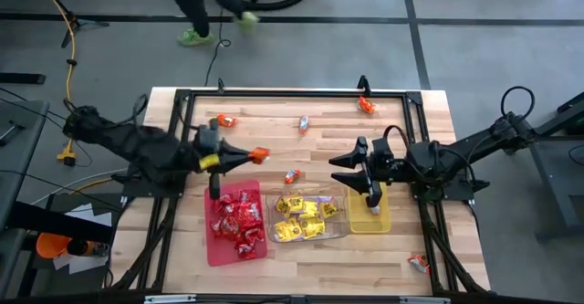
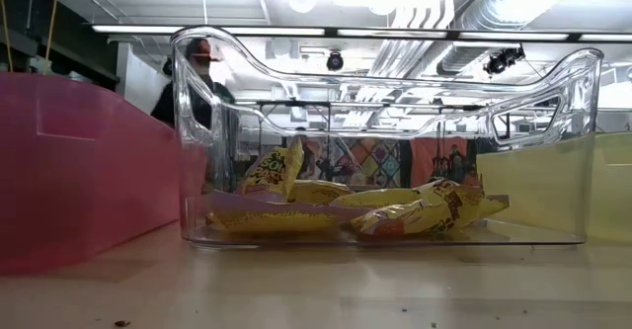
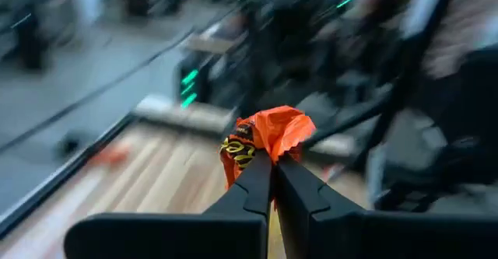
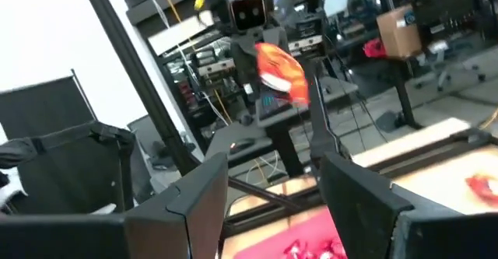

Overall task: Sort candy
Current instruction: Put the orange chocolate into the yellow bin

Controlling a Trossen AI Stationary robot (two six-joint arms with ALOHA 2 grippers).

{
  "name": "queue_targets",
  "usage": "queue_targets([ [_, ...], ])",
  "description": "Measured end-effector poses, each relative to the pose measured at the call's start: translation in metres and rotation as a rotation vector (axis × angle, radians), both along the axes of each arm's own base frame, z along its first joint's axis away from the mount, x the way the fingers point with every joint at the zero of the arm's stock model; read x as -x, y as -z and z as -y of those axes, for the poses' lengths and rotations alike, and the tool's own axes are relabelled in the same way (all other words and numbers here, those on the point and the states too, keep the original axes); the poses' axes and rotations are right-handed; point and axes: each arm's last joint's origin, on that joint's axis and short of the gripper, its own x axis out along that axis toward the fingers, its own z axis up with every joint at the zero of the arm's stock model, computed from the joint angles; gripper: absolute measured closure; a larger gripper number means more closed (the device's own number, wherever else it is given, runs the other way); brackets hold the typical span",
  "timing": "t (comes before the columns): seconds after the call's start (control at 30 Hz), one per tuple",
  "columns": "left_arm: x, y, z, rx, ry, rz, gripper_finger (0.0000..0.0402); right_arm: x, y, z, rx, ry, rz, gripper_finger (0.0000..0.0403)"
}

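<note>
My left gripper [image 1: 248, 155] [image 3: 274, 166] is shut on an orange candy packet [image 1: 261, 154] above the table, beyond the red tray [image 1: 235, 226], which holds red packets. The clear tray [image 1: 306, 220] [image 2: 385, 141] holds yellow packets [image 2: 395, 210]. My right gripper [image 1: 345, 171] [image 4: 272, 166] is open over bare wood beyond the clear tray and the yellow tray [image 1: 370, 214], touching nothing. The right wrist view shows the held orange packet [image 4: 280, 68] in the air. Loose packets lie on the table: [image 1: 225, 120], [image 1: 304, 123], [image 1: 366, 106]. My left gripper pinches the orange packet by one crumpled end [image 3: 261, 154] between its two fingertips. The fingers come level, pointing toward the table's right. The packet sticks out past the fingertips and is lifted clear of the table.
More loose packets lie near the clear tray [image 1: 292, 175] and at the table's near right corner [image 1: 419, 264]. A black frame [image 1: 274, 94] runs round the table. A person [image 1: 205, 3] walks on the floor beyond the far edge. Bare wood [image 1: 411, 158] shows at the far side.
</note>
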Motion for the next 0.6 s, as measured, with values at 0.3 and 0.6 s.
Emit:
queue_targets([
  [0.3, -0.062, 0.03, 0.002, 0.02, 0.177, -0.072, 0.0401, -0.019, -0.013, -0.009, 0.198, 0.001, -0.062, 0.0202],
  [0.6, -0.094, 0.061, 0.014, 0.036, 0.195, -0.17, 0.0401, -0.019, -0.012, -0.01, 0.203, -0.01, -0.096, 0.0202],
])
